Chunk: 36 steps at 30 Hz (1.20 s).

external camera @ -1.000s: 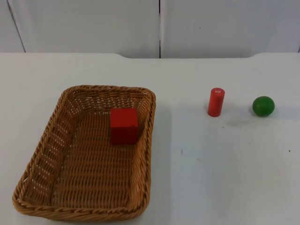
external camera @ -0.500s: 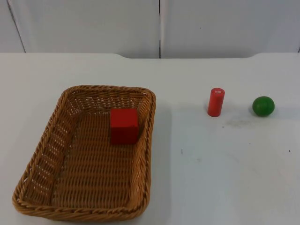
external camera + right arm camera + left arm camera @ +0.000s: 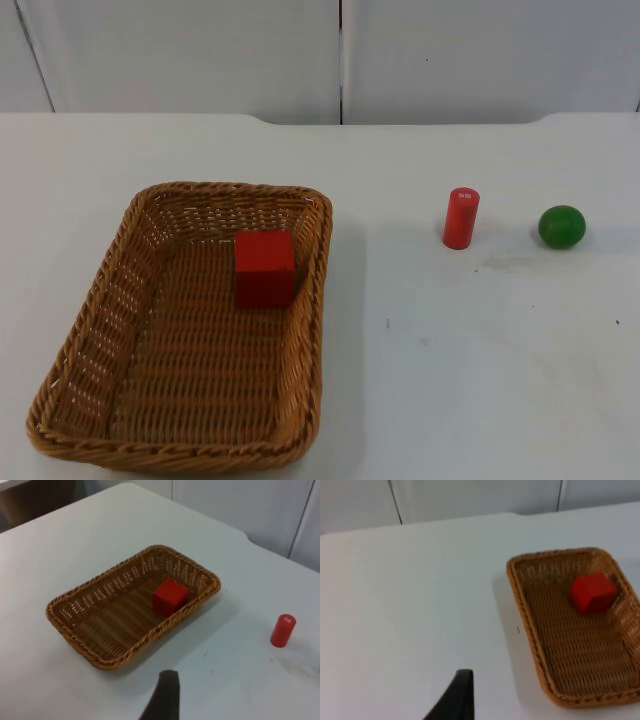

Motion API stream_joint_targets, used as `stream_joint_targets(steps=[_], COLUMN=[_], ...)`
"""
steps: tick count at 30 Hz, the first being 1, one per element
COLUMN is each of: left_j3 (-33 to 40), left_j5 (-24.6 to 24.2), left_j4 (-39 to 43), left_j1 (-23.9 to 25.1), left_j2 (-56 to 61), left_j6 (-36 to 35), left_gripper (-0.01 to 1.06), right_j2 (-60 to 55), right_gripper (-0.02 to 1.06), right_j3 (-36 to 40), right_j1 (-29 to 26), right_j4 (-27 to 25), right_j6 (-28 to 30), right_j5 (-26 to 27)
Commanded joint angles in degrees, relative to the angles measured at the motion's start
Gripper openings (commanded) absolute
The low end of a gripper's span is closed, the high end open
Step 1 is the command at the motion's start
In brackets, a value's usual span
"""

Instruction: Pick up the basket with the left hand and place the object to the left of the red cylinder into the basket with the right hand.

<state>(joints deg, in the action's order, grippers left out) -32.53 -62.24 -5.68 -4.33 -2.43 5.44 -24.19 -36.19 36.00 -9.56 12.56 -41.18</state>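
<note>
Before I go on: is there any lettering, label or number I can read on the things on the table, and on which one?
Red cylinder: a small white mark on its top face, too small to read.
Red cube, wicker basket, green ball: no text or label to be seen.
Table: only small dark specks and a faint smudge, no writing.

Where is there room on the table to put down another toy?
Bare table lies between the basket and the red cylinder, in front of the cylinder and the green ball, and behind the basket up to the wall. The basket's far right corner is crowded by the red cube.
</note>
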Motion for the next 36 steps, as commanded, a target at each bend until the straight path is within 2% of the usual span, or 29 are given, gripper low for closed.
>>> stream_joint_targets(steps=[1,4,6,11,23,36], left_j3=[2.33,3.80,3.69,3.92,4.05,4.05], left_j5=[-0.33,-0.09,0.66,1.03,0.89,0.89], left_j4=[0.25,0.77,2.43,2.54,2.79,2.79], left_j1=[-0.31,-0.31,-0.31,-0.31,-0.31,-0.31], left_j2=[0.49,0.70,0.70,0.70,0.70,0.70], left_j6=[-1.09,-2.15,-6.08,-5.82,-5.44,-5.44], left_gripper=[1.05,1.05,1.05,1.05,1.05,1.05], right_j2=[2.27,4.06,6.62,11.18,22.04,24.19], right_gripper=[0.75,0.75,0.75,0.75,0.75,0.75], right_j3=[0.78,1.01,1.01,1.01,1.13,5.34], right_j1=[-0.34,-0.34,-0.34,-0.34,-0.34,-0.34], right_j4=[1.03,1.72,4.30,7.75,7.97,7.76], right_j6=[-0.80,-1.55,-4.97,-8.66,-9.37,-11.12], right_j5=[-0.63,-1.56,-4.20,-8.77,-13.90,-14.39])
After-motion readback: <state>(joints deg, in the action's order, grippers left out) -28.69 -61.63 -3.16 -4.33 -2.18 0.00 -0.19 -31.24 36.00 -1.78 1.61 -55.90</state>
